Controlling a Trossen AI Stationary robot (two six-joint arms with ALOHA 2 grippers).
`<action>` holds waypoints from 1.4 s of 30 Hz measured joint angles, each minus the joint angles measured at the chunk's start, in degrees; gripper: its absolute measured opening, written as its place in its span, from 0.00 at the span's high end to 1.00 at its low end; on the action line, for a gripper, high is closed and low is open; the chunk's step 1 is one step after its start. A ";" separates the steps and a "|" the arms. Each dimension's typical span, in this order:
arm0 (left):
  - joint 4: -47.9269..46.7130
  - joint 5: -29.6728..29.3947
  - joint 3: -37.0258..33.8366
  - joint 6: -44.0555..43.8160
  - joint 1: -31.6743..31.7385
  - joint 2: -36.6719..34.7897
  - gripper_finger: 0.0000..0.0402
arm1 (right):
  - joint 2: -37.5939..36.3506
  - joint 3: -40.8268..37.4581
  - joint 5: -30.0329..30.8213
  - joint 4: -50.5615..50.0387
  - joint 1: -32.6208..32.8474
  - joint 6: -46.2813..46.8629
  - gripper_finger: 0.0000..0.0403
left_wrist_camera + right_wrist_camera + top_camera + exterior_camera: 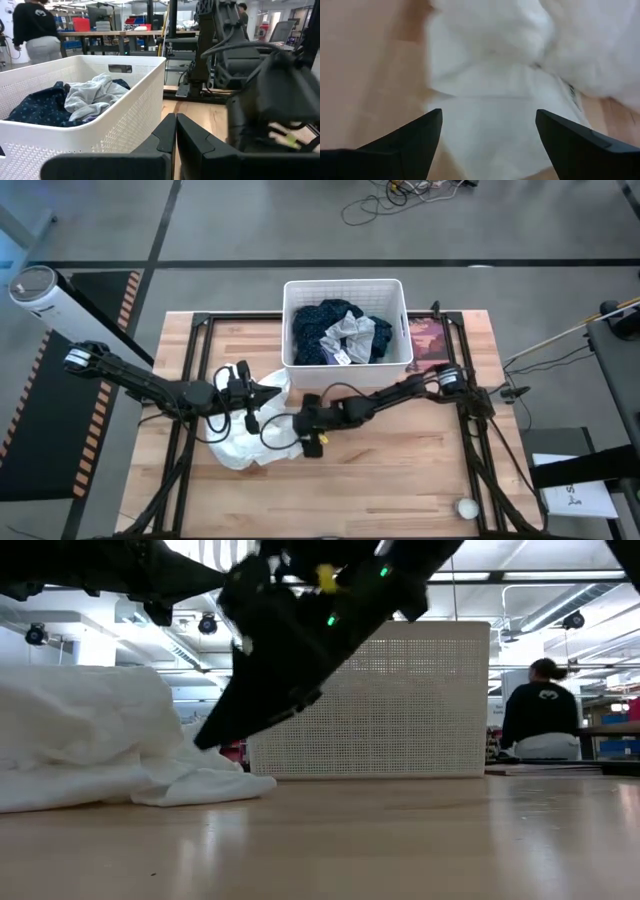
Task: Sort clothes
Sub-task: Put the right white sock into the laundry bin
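The right hand (290,423), fingers spread wide over the white clothes (245,442) heaped near the counter's (400,470) left edge, may pinch only a loose fold and drag them, while the left hand (262,392) waits closed beside them.

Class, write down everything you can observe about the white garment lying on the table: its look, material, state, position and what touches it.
The white garment is a soft, thin-looking fabric, crumpled into a loose heap with folds and a flatter flap spreading toward the table's middle. It lies on the wooden table just in front of the white basket, toward its left corner, not inside it. The right gripper hangs over it with its jaws wide open, holding nothing. The left gripper, shut, sits above the heap's far side; it does not touch the cloth.
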 joint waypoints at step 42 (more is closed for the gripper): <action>1.63 -0.02 0.00 -0.81 0.00 -0.13 1.00 | -25.70 1.24 2.38 -21.15 -0.66 -11.78 0.99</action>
